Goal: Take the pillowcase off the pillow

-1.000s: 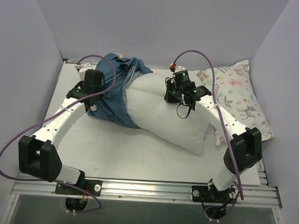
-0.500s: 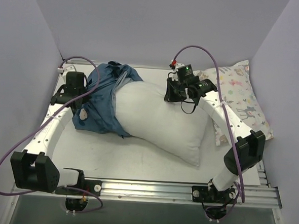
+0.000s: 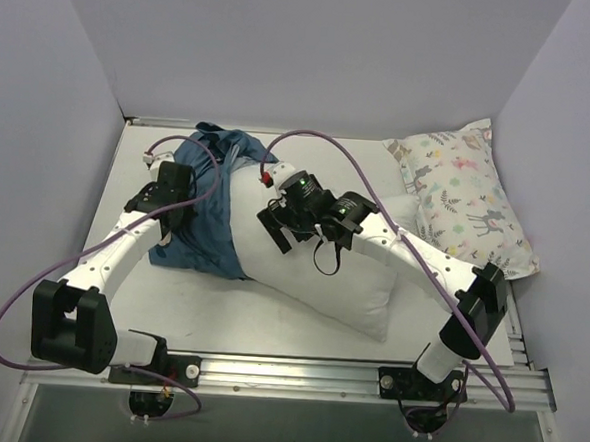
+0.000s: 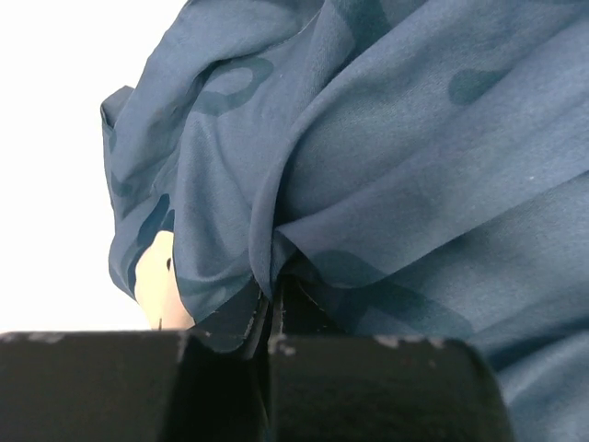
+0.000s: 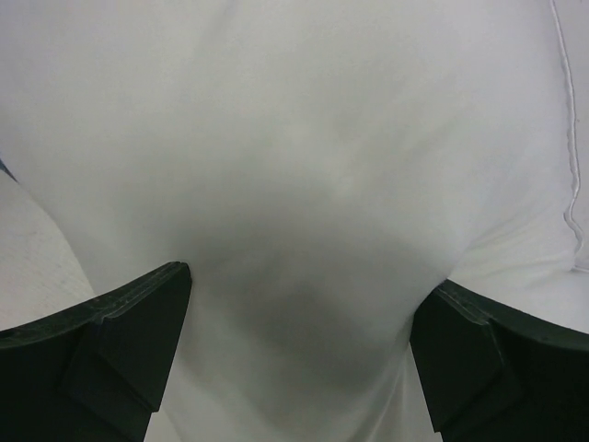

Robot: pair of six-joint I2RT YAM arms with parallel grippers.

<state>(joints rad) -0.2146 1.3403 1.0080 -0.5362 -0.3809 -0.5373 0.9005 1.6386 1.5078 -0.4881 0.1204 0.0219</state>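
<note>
My right tool (image 5: pixel 304 290) has just opened wide and shifted nearer the pillowcase (image 3: pixel 200 210), which is bunched on the left end of the pillow (image 3: pixel 342 274) and still pinched by my left tool (image 4: pixel 271 322), so I can re-grip.

Opened the right gripper (image 3: pixel 287 224) and slid it left across the pillow (image 3: pixel 357 275), nearer the pillowcase (image 3: pixel 205 211); brought the left gripper (image 4: pixel 271 336) back inward, fabric pinched.

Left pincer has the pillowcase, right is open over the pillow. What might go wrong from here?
The left pincer pinches only a thin fold of the pillowcase; a hard pull may slip it free. The right pincer is open over the pillow, not gripping it; the pillow may drag along with the case.
</note>
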